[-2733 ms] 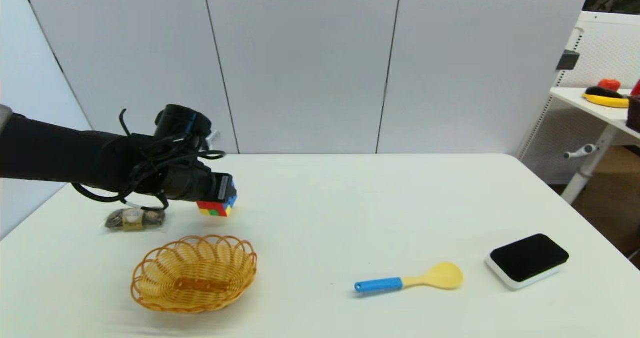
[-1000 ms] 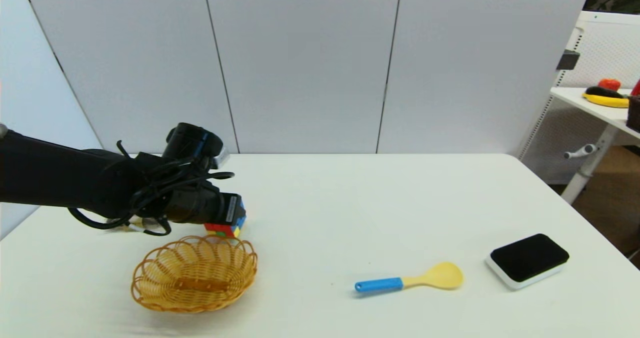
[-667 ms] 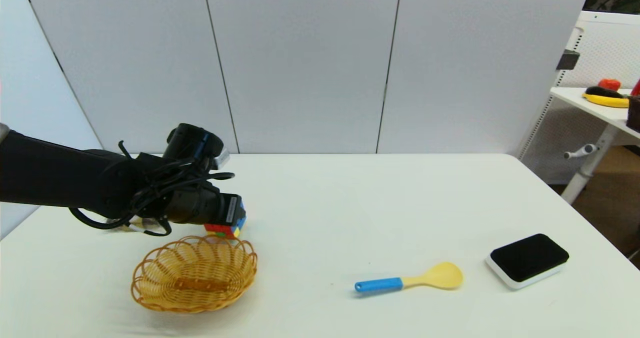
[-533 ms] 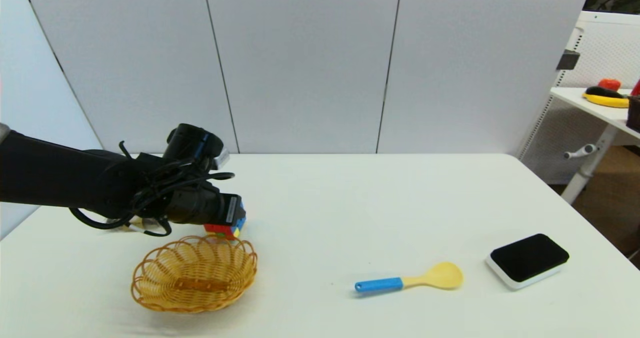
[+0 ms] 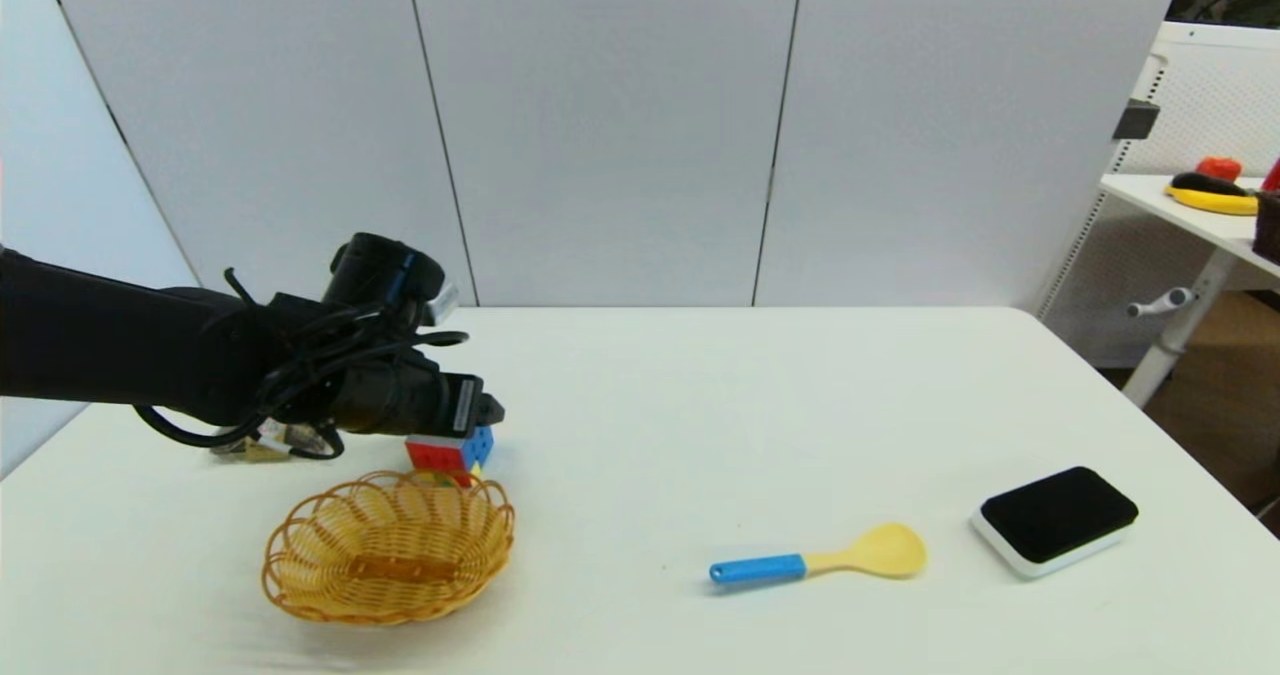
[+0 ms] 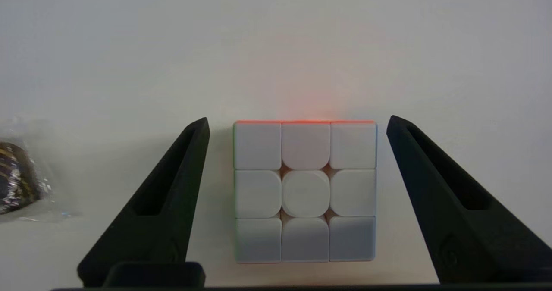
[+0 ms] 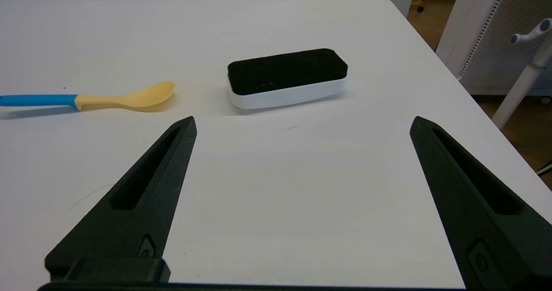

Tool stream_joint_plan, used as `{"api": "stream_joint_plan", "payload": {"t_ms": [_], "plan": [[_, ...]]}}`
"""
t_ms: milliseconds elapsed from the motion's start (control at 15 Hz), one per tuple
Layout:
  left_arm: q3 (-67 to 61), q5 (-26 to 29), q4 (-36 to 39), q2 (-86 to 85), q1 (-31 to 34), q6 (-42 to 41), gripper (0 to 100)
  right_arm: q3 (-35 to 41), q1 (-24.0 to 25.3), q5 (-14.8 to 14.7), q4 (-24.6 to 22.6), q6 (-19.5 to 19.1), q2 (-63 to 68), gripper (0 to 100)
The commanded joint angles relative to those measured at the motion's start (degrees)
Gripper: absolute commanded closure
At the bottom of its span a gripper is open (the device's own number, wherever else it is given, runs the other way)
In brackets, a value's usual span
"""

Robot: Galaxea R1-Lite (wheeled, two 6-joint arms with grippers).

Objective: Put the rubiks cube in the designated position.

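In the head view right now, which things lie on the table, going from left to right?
wicker basket → rubiks cube → spoon → black-topped white pad. The left tool hovers open above the cube.

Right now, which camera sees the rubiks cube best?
The left wrist view: the rubiks cube fills the middle, white face showing, sitting on the table between the open left gripper with gaps on both sides. The head view shows it small, partly under that gripper, behind the wicker basket. The right wrist view doesn't show it.
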State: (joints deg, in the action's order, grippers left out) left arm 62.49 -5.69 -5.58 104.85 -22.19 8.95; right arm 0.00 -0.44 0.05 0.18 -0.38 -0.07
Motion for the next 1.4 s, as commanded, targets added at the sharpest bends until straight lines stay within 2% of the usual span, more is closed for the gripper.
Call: {"api": "stream_joint_plan", "payload": {"t_ms": [67, 267, 400, 533, 733, 867, 1000, 1133, 1267, 1400], "plan": [[3.4, -4.4, -0.7, -8.2, 0.5, -0.9, 0, 0.0, 0.0, 0.0, 0.0, -0.1, 0.1, 0], [3.3, -4.9, -1.7, -21.4, 2.1, -3.1, 0, 0.0, 0.0, 0.0, 0.0, -0.1, 0.1, 0], [1.4, -4.8, -5.3, -30.8, 5.6, -7.0, 0, 0.0, 0.0, 0.0, 0.0, 0.0, 0.1, 0], [-3.7, -4.5, -6.1, -40.1, 10.1, -11.7, 0, 0.0, 0.0, 0.0, 0.0, -0.1, 0.1, 0], [-14.1, -4.0, -5.9, -56.5, 11.7, -12.3, 0, 0.0, 0.0, 0.0, 0.0, -0.1, 0.1, 0], [-19.5, 2.3, -5.6, -67.0, 12.0, -12.2, 0, -0.1, 0.0, 0.0, 0.0, -0.1, 0.1, 0], [-25.0, 8.9, -4.3, -75.5, 15.2, -12.2, 0, 0.0, 0.0, 0.0, 0.0, -0.1, 0.1, 0], [-31.3, 14.8, 3.0, -81.5, 20.2, -12.9, 0, 0.0, 0.0, 0.0, 0.0, -0.1, 0.1, 0], [-37.0, 17.0, 12.3, -84.9, 23.1, -13.3, 0, 0.0, 0.0, 0.0, 0.0, -0.1, 0.1, 0], [-42.3, 17.2, 13.0, -90.5, 23.6, -13.7, 0, 0.0, 0.0, 0.0, 0.0, -0.1, 0.1, 0]]}}
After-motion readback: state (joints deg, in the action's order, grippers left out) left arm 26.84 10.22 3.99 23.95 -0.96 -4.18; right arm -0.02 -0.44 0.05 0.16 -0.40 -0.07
